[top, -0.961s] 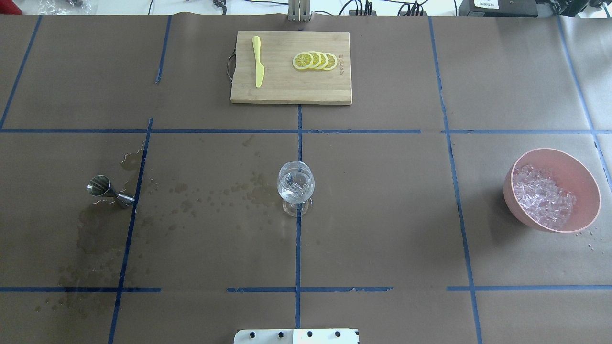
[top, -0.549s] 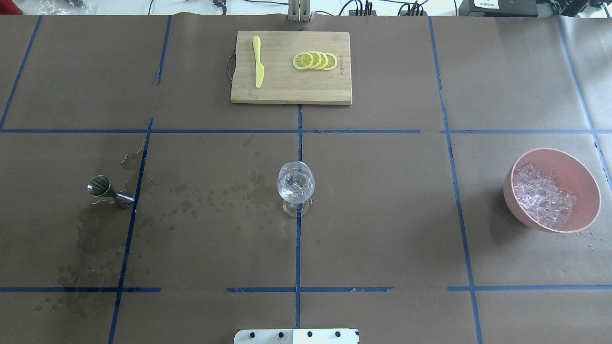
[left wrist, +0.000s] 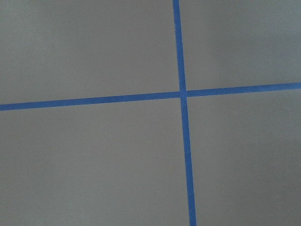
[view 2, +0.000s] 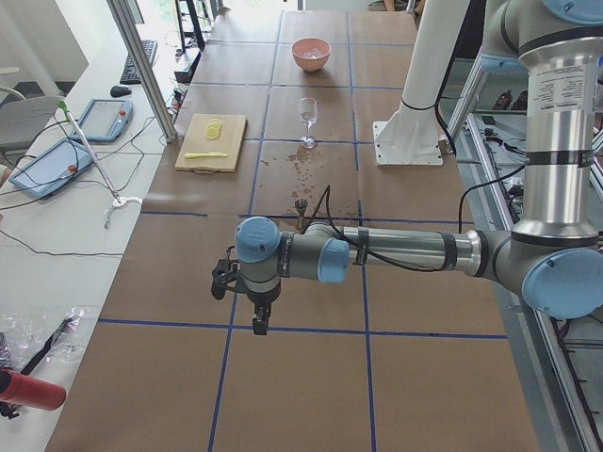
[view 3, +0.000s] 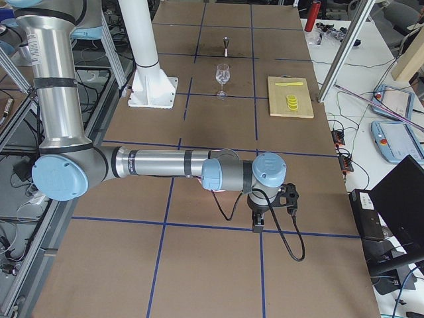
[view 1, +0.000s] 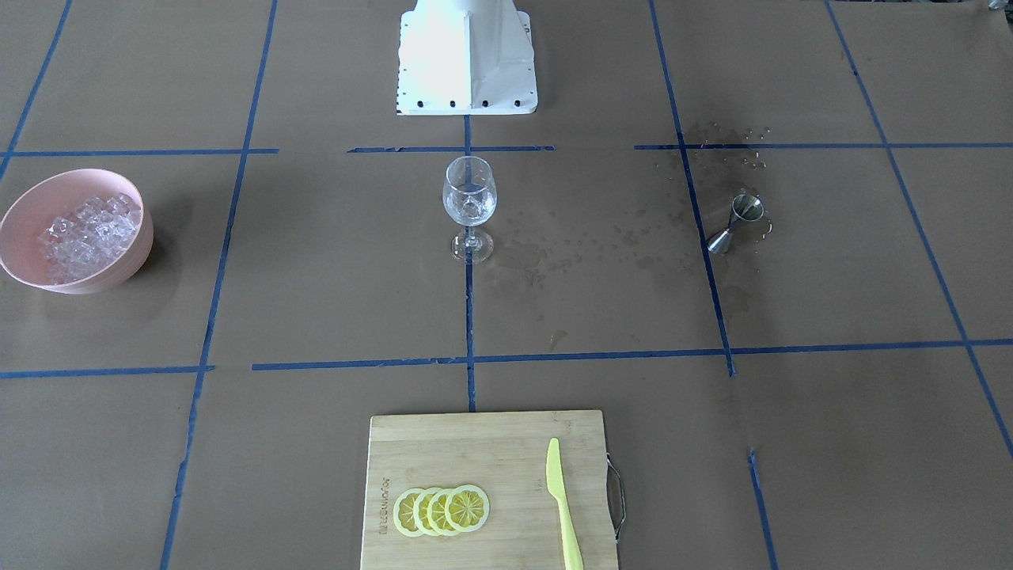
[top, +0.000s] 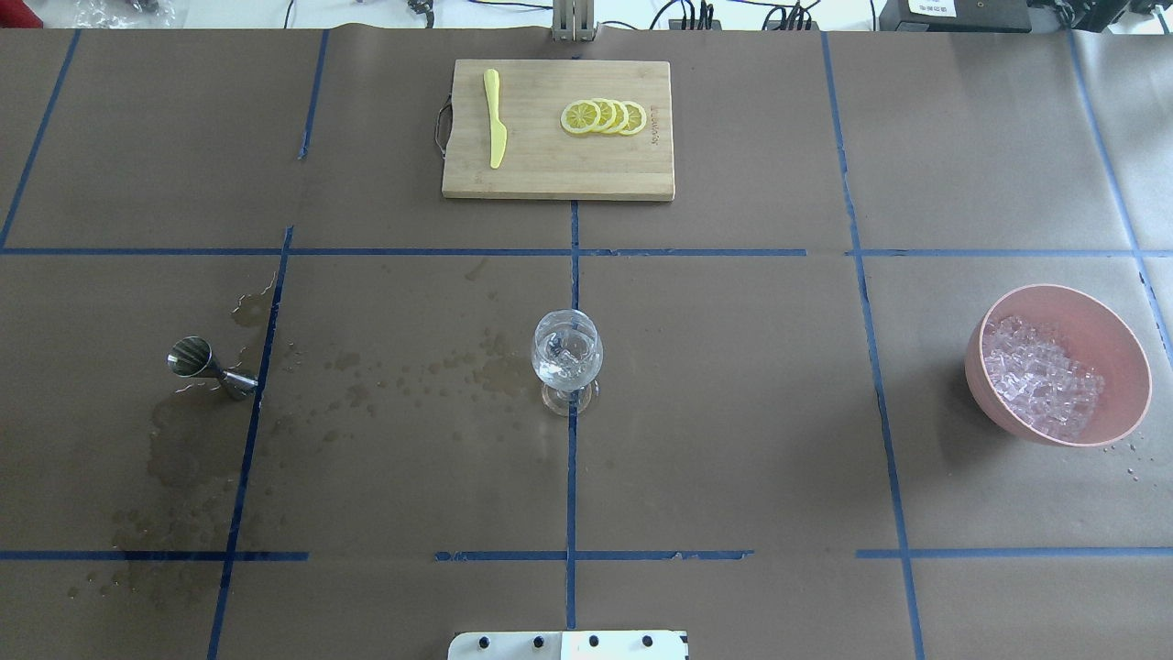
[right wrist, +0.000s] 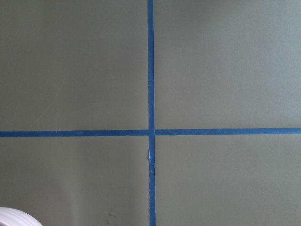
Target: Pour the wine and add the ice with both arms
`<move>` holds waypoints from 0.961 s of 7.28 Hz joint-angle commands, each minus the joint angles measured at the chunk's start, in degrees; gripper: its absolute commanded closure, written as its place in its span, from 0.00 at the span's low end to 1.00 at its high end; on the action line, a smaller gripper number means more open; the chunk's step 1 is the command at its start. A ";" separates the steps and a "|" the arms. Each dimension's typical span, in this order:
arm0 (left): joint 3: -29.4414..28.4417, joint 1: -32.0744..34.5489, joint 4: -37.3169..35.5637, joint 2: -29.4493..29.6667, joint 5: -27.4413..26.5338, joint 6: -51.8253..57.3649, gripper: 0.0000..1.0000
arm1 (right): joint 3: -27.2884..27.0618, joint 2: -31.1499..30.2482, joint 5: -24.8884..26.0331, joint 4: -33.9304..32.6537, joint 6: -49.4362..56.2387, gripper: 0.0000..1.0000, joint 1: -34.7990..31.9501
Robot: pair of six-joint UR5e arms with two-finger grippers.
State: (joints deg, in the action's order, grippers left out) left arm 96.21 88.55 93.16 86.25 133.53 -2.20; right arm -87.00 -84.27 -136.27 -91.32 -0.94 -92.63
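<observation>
A stemmed wine glass (top: 567,357) stands upright at the table's middle, with clear ice cubes and a little clear wine inside. The heap of ice (top: 1043,389) fills a pink bowl (top: 1063,295) at the right edge. A steel jigger (top: 203,363) stands upright at the left. Both arms are outside the overhead and front views. The left gripper (view 2: 259,325) hangs point-down over bare paper past the jigger, far from the glass (view 2: 307,113). The right gripper (view 3: 258,225) hangs likewise at the opposite end. I cannot tell whether either is open or shut.
A bamboo cutting board (top: 550,174) at the far middle carries several lemon slices (top: 604,117) and a yellow knife (top: 495,117). Wet stains (top: 183,458) spread from the jigger toward the glass. The white pedestal (view 1: 467,59) sits at the near edge. Both wrist views show only brown paper and blue tape, except for the pink bowl's edge in the right one.
</observation>
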 commanded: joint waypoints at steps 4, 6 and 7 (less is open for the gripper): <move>0.29 1.28 -0.70 -0.12 0.07 2.64 0.00 | 0.08 -0.01 -0.49 0.00 -0.64 0.00 0.00; 0.29 1.19 -0.70 -0.12 0.07 2.64 0.00 | -0.01 -0.01 -0.49 0.00 -2.22 0.00 0.00; 0.20 1.19 -0.61 -0.38 0.07 2.64 0.00 | 0.08 -0.01 -0.49 1.31 -3.01 0.00 0.00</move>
State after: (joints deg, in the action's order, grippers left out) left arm 96.46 89.74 92.48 86.06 133.59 0.44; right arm -86.95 -84.29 -136.76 -91.02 -3.00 -92.64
